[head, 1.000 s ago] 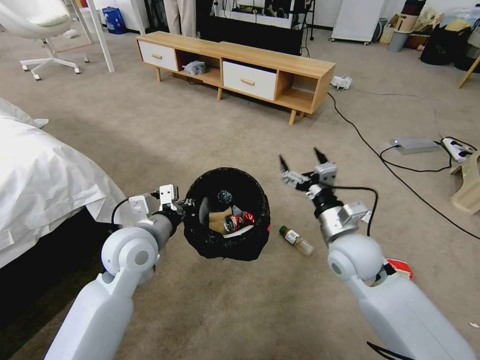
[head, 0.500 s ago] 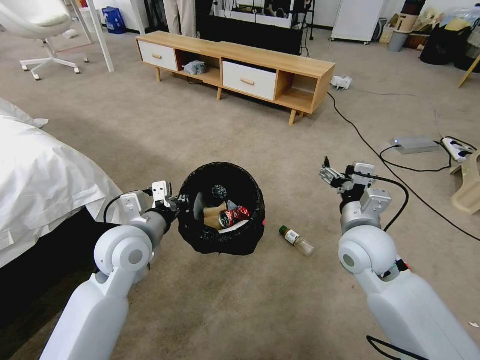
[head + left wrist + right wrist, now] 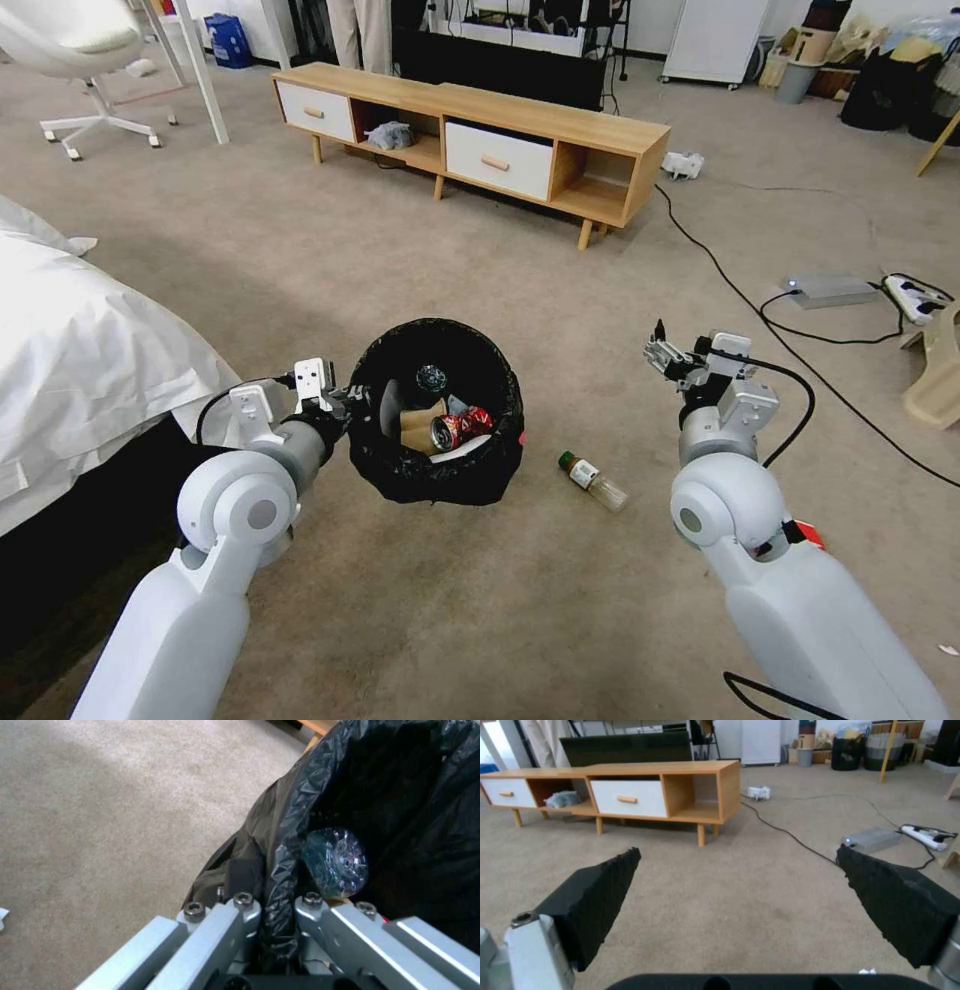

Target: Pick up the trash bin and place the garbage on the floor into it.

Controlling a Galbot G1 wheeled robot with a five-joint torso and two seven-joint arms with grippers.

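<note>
The trash bin point(image 3: 400, 478), lined with a glossy black bag, hangs just above the floor point(image 3: 420, 270) with my left gripper point(image 3: 350, 400) shut on its near-left rim. In the left wrist view the left gripper point(image 3: 277, 900) pinches the bag-covered rim point(image 3: 285, 843). Inside lie a crushed red can point(image 3: 456, 428), brown paper point(image 3: 415, 425) and a clear bottle's base point(image 3: 336, 860). A green-capped bottle point(image 3: 592, 481) lies on the carpet right of the bin. My right gripper point(image 3: 672, 358) hovers open farther right, its black pads point(image 3: 595, 896) wide apart with nothing between them. A red wrapper point(image 3: 810, 533) peeks out beside my right arm.
A bed with a white sheet point(image 3: 80, 340) fills the left side. A low wooden cabinet point(image 3: 470, 130) stands ahead. Black cables point(image 3: 740, 290), a grey box point(image 3: 830, 290) and a power strip point(image 3: 915, 292) lie on the right. A small white scrap point(image 3: 948, 650) sits at the far right.
My right gripper has swung rightward away from the bin and turned. The left arm has carried the bin a little to the left and farther from me.
</note>
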